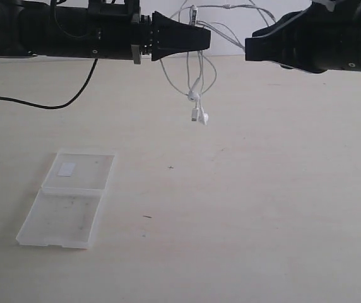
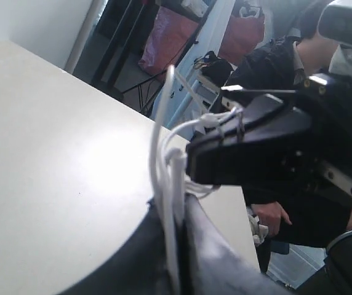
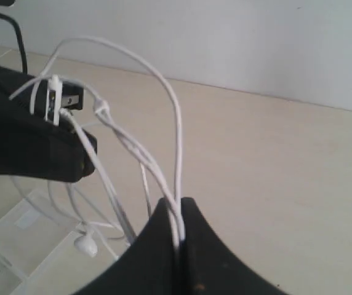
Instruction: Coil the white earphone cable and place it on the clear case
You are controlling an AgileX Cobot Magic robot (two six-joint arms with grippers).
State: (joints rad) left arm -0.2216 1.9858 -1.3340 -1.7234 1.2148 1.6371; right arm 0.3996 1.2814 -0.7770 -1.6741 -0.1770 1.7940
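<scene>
The white earphone cable (image 1: 201,74) hangs in loops high above the table, strung between both grippers, one earbud and the plug dangling lowest. My left gripper (image 1: 206,39) is shut on a bundle of strands (image 2: 175,184). Facing it from the right, my right gripper (image 1: 248,49) is shut on two strands (image 3: 177,215). The clear case (image 1: 73,197) lies open and flat on the table at the lower left, white sticker (image 1: 66,168) on its far half, well below and left of the cable. In the right wrist view the case (image 3: 22,233) shows under an earbud (image 3: 87,244).
A thin black robot cable (image 1: 48,101) droops from the left arm onto the table's back left. The pale tabletop (image 1: 243,208) ends at a white wall behind. In the left wrist view a seated person (image 2: 287,203) is past the table's far edge.
</scene>
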